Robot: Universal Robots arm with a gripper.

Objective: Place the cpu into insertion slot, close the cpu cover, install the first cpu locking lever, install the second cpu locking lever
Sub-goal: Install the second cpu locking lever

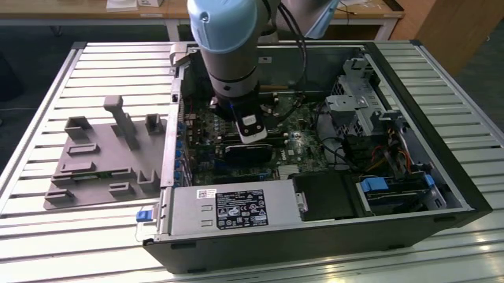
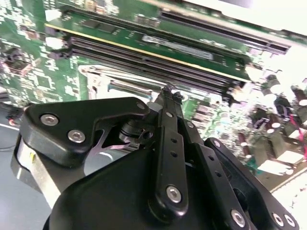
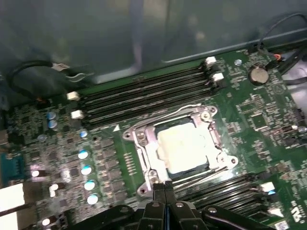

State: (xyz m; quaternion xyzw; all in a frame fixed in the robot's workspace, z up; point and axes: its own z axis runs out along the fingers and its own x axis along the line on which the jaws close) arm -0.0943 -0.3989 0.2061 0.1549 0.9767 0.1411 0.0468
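In the first wrist view the cpu (image 3: 184, 148), a pale square chip, lies flat in the insertion slot (image 3: 214, 140) on the green board. The silvery cpu cover (image 3: 144, 143) lies down around it as a frame. Thin wire levers run along the socket's edges; one (image 3: 206, 173) lies beside the fingers. My gripper (image 3: 165, 190) is shut, its tips pressed together at the socket's near edge with nothing visible between them. The second wrist view shows the gripper (image 2: 168, 91) beside the socket's metal rim (image 2: 120, 85). In the exterior view the gripper (image 1: 254, 137) reaches down into the open computer case.
Long black memory slots (image 3: 144, 96) run on both sides of the socket, and a coin battery (image 3: 259, 75) sits near it. The case holds a power supply (image 1: 228, 212), a drive cage (image 1: 362, 100) and cables. A grey parts fixture (image 1: 102, 159) lies at the exterior view's left.
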